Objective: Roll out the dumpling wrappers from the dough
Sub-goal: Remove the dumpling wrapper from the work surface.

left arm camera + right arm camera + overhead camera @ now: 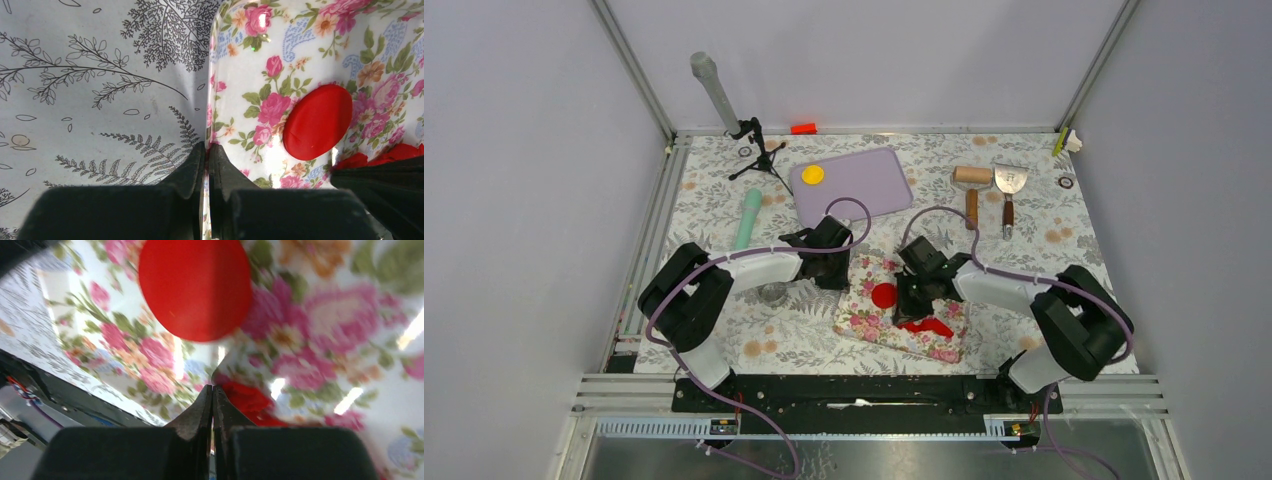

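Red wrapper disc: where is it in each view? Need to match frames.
Top external: the red disc sits just below centre, on the floral mat.
Left wrist: right of centre, on the mat.
Right wrist: top centre, cut by the top edge.
Shared landmark: the floral mat.

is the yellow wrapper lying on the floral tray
No, the yellow wrapper lies on the purple mat at the back; the floral tray holds the red wrapper and red scraps.

Bright even light, glare on floral mat [320,360], right wrist view blurred
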Available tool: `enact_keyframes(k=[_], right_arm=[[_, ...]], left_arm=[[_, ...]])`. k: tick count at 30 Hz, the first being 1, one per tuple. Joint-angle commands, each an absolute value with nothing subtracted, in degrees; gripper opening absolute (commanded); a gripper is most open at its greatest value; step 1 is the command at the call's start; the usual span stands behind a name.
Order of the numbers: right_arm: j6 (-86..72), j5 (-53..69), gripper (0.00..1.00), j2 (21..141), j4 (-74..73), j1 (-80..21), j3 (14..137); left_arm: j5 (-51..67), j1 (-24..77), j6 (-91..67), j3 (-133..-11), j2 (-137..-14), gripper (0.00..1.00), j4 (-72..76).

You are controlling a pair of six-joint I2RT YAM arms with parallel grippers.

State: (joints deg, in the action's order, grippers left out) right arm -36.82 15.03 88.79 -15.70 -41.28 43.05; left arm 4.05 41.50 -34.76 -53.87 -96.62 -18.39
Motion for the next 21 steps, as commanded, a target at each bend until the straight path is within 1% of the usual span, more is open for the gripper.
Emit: enact_keyframes(k=[1,6,10,18,21], right_arm=[[-35.7,9.7,0.0,82.9,-24.8,-41.8,38.8],[-36.0,7.8,0.0,76.3,-29.9,-41.8,37.5],[-36.5,7.8,0.0,73.0,-31.6,-41.8,38.9],[-36.0,8.2,0.0,77.3,-28.3,-41.8,43.9],[-36.1,6.4,0.0,77.6,-27.4,-41.8,45.2]], left_arm=[[0.5,41.2,-33.7,-55.5,-96.8,0.0,-19.3],[0.2,41.2,-33.2,-56.0,-96.7,0.0,-19.9],[0.3,41.2,-33.0,-56.0,-96.8,0.0,-20.0],[0.3,41.2,-33.1,-56.2,-97.2,0.0,-19.9],[0.2,41.2,-33.0,-56.0,-96.9,0.0,-20.1]])
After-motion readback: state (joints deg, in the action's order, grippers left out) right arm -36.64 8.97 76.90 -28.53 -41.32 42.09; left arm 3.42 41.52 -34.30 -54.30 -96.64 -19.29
